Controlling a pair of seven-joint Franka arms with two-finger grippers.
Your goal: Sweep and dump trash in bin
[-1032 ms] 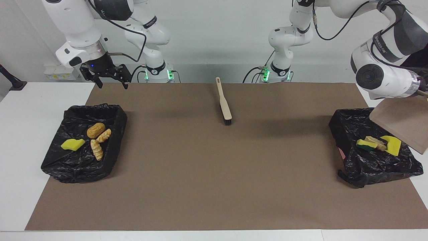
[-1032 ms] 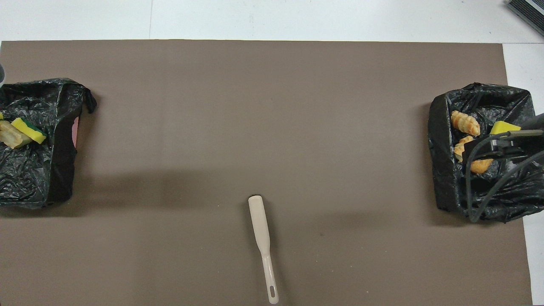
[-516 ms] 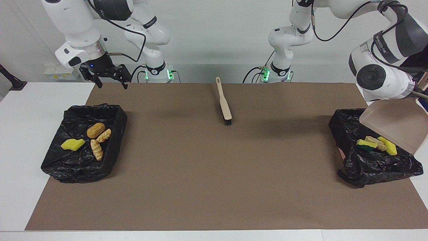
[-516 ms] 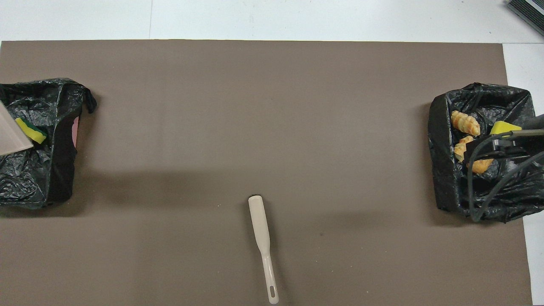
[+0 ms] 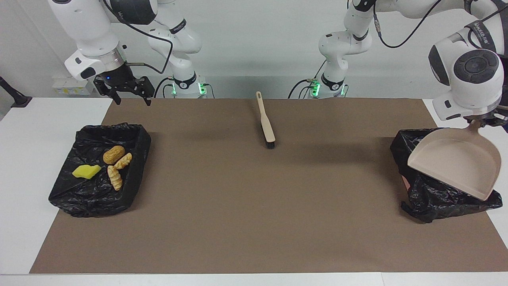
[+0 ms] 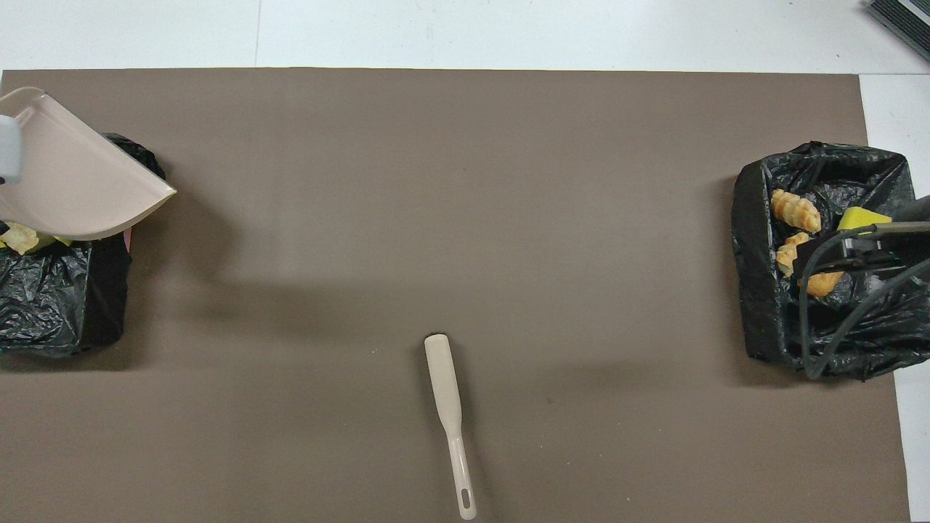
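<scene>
Holding dustpan [image 5: 456, 163] over bin [image 5: 432, 198], left gripper [image 5: 482, 121] clamped.

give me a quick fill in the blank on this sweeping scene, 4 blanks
1. The left gripper holds the beige ____ by its handle, over the bin at the left arm's end.
2. The brush lies on the brown ____, with no gripper on it.
3. The bin at the right arm's end holds one yellow sponge piece and ____ bread rolls.
4. The right gripper's fingers are ____.

Missing words: dustpan; mat; three; open
</scene>
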